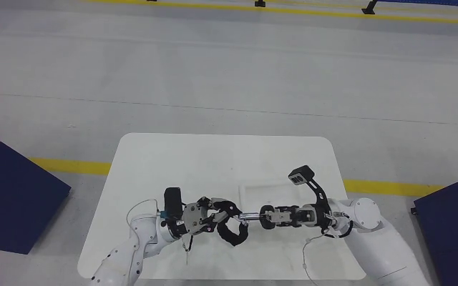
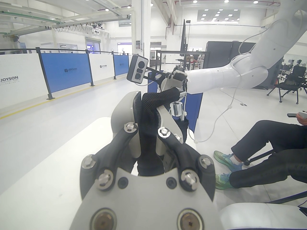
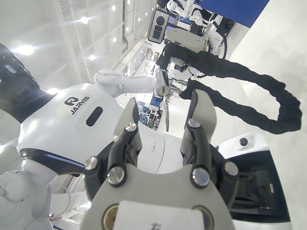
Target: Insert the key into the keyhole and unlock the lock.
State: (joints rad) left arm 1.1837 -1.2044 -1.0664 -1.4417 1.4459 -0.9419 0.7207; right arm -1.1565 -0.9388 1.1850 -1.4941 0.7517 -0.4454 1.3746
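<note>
White bench [image 1: 215, 154] runs wide beyond the arms, which meet by its near edge; a blue panel [image 1: 25, 204] stands off its left side. Nearer, the left end effector [image 2: 148, 113] is clamped on the lock [image 3: 261, 78] — a black fabric-sleeved cable loop with a silver cylinder [image 3: 163, 89]. Rightward, the key [image 3: 167, 114] sits in the keyhole, with the right end effector [image 3: 165, 100] around it — fingers apart on either side.
</note>
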